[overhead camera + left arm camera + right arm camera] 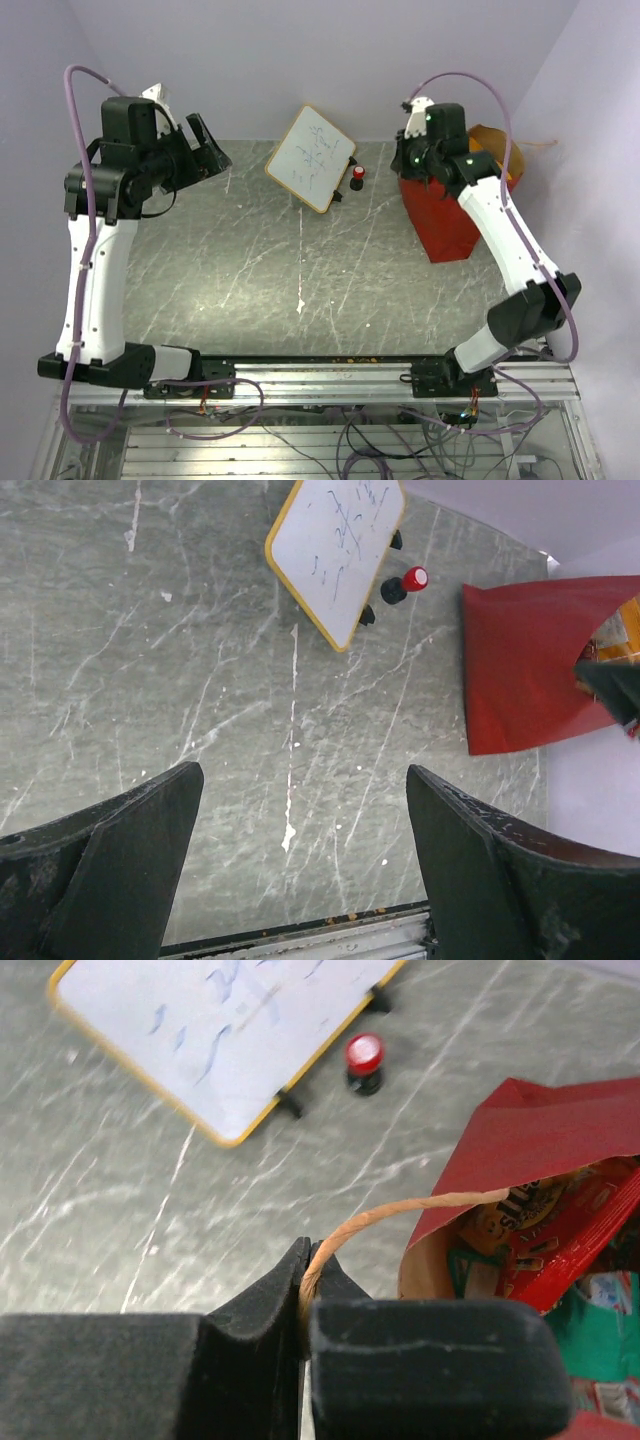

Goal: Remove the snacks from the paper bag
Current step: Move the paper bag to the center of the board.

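The red paper bag (pixel 445 218) stands at the table's right rear, its brown-lined mouth open. In the right wrist view, orange and red snacks (pixel 560 1230) and a teal-white packet (pixel 600 1310) lie inside the paper bag (pixel 530 1130). My right gripper (pixel 312 1260) is shut on the bag's thin tan handle (pixel 400 1210), which arcs from the jaws to the bag's rim. In the top view my right gripper (pixel 408 158) hovers over the bag's left top edge. My left gripper (pixel 210 150) hangs open and empty at the far left rear; its fingers (pixel 120 870) frame bare table.
A white yellow-edged whiteboard (pixel 312 158) stands tilted at the middle rear. A small red-and-black bottle (pixel 357 178) sits beside it, between the board and the bag. The table's front rail (pixel 320 375) runs along the near edge. Walls close in on left, right and rear.
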Tool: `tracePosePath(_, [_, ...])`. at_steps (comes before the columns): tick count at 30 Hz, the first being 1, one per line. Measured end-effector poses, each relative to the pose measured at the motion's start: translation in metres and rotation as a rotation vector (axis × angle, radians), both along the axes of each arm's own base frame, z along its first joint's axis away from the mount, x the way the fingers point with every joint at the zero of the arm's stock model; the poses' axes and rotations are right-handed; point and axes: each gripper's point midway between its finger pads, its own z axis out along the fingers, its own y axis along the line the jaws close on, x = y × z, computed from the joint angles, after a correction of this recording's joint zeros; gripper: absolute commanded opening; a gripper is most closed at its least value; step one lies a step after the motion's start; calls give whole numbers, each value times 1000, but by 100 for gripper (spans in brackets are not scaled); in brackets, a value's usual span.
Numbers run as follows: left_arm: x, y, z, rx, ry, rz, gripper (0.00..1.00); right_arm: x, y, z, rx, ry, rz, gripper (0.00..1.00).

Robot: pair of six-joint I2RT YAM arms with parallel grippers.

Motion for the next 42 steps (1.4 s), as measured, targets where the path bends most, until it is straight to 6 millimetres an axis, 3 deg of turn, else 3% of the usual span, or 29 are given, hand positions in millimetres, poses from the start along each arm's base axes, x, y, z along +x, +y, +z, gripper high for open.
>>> tracePosePath(4, [5, 2, 2, 22, 21, -18, 93, -60, 43, -3, -30, 39, 116, 0])
tracePosePath(7, [-5, -1, -4, 12, 46, -42, 93, -107, 84, -8, 0, 73, 223, 0])
tracePosePath(15, [-74, -8, -13, -125, 76, -50, 93, -191, 179, -4, 148, 122, 409, 1])
tracePosePath(18, [-99, -16, -21, -220, 90, -53, 93, -220, 219, -6, 183, 144, 481, 20])
tracePosePath(22, [-123, -26, -31, -338, 123, -60, 93, -242, 246, -1, 230, 167, 533, 58])
tracePosePath(24, [-126, -31, -32, -382, 134, -65, 93, -243, 245, 8, 247, 156, 518, 74])
tracePosePath(27, [-124, -37, -31, -431, 149, -73, 93, -240, 226, 24, 253, 113, 460, 90])
tracePosePath(30, [-120, -45, -33, -483, 167, -91, 93, -238, 194, 48, 255, 41, 396, 99])
tracePosePath(35, [-113, -59, -51, -556, 232, -130, 93, -230, 140, 83, 228, -73, 287, 100])
tracePosePath(39, [-101, -69, -67, -607, 301, -148, 93, -192, 101, 94, 168, -127, 149, 100])
tracePosePath(42, [-88, -78, -68, -626, 310, -172, 93, -141, 58, 91, 116, -126, -8, 100])
